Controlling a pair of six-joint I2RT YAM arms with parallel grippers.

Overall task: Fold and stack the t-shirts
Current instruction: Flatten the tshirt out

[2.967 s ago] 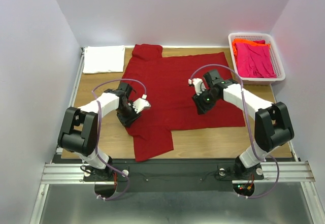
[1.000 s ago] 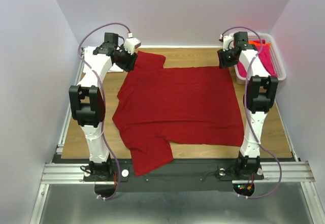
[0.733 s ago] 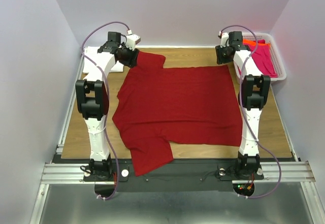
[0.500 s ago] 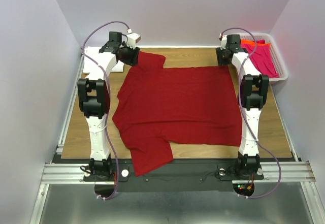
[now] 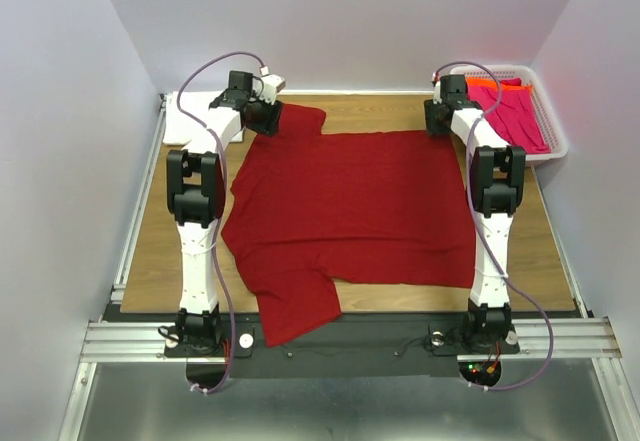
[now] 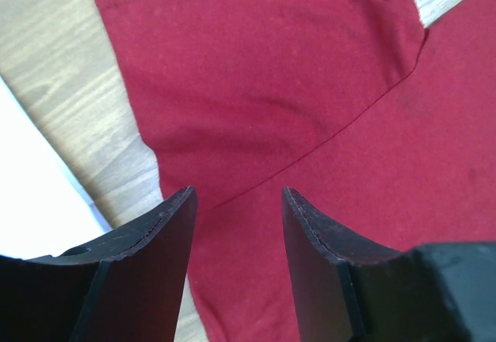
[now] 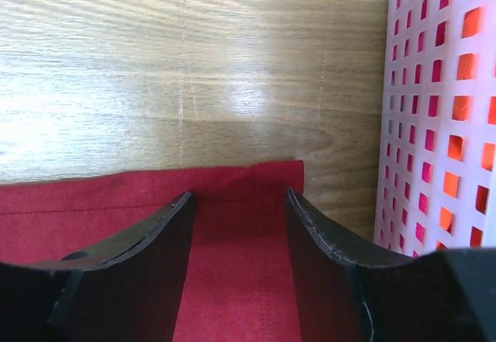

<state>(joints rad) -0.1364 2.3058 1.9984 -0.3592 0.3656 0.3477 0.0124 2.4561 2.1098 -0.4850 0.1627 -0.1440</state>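
A large dark red t-shirt [image 5: 350,201] lies spread flat on the wooden table, one sleeve at the far left, one at the near left. My left gripper [image 5: 262,118] is open over the far-left sleeve seam [image 6: 310,136], jaws apart with red cloth between them. My right gripper [image 5: 436,121] is open over the shirt's far-right corner [image 7: 263,179], close to the cloth. A folded white t-shirt [image 5: 190,121] lies at the far left, partly behind the left arm. Pink [image 5: 515,111] and orange [image 5: 478,81] shirts lie in the basket.
The white lattice basket [image 5: 553,146] stands at the far right corner; its wall [image 7: 442,109] is just right of my right gripper. Bare wood [image 5: 165,251] shows left of the shirt. White walls enclose the table on three sides.
Three seconds ago the left gripper was low at the shirt's left edge, the right one over its middle-right part. Both arms have since stretched out to the far corners, and the shirt lies flatter. In the last second both grippers shifted slightly inward.
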